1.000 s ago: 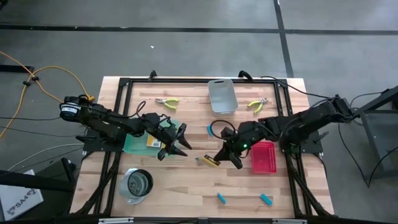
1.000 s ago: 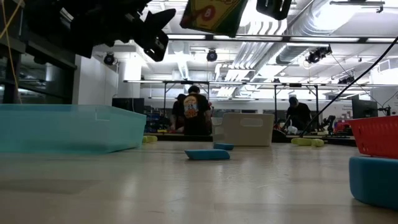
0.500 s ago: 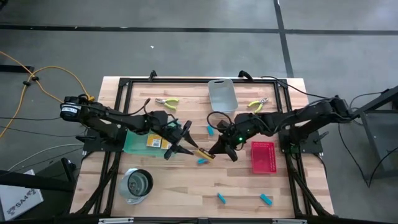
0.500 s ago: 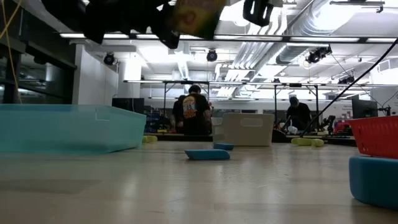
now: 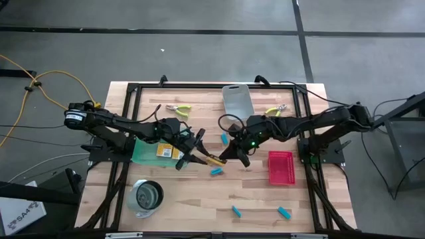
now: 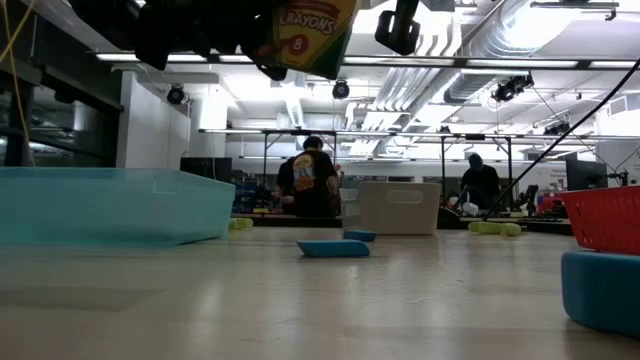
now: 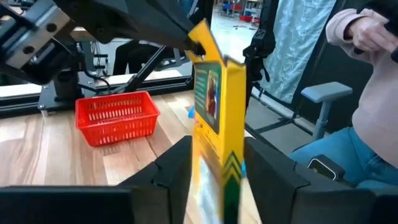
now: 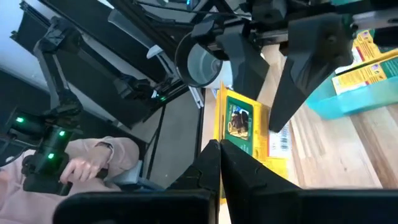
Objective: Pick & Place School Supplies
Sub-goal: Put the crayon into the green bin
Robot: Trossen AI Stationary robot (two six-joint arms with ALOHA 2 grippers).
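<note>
A yellow-and-green crayon box (image 5: pixel 214 160) hangs in the air over the table's middle, between both grippers. My left gripper (image 5: pixel 194 154) reaches it from the left, and its fingers lie against the box (image 7: pixel 214 124) on either side. My right gripper (image 5: pixel 228 155) comes from the right and is shut on the box's top end. Another crayon box (image 5: pixel 163 151) lies in the teal bin (image 5: pixel 143 154). Two pliers (image 5: pixel 178 109) (image 5: pixel 275 111) rest flat at the table's far side. Several light-blue blocks, such as one (image 5: pixel 216 172) below the grippers, lie on the wood. My left gripper has the box's lower part (image 7: pixel 217 155) between its two fingers (image 7: pixel 174 171), one on each broad side, coming level from the table's left. The box stands upright in it, clear of the table. My right gripper pinches the thin yellow top edge (image 7: pixel 202 37) of the box between its shut fingers (image 8: pixel 214 158). It comes slanting down from the table's right. The box hangs below that edge, lifted clear.
A grey bin (image 5: pixel 237 101) stands at the far middle, a red tray (image 5: pixel 280 166) to the right of the grippers, and a round metal cup (image 5: pixel 146 196) near the front left. People show in the room beyond the table; a person's hand (image 8: pixel 93 165) is near.
My right gripper has carried the crayon box toward the table's left, away from the red tray, up to my left gripper. My left gripper has risen a little and gone slightly to the right. The box now stands between the left fingers.
</note>
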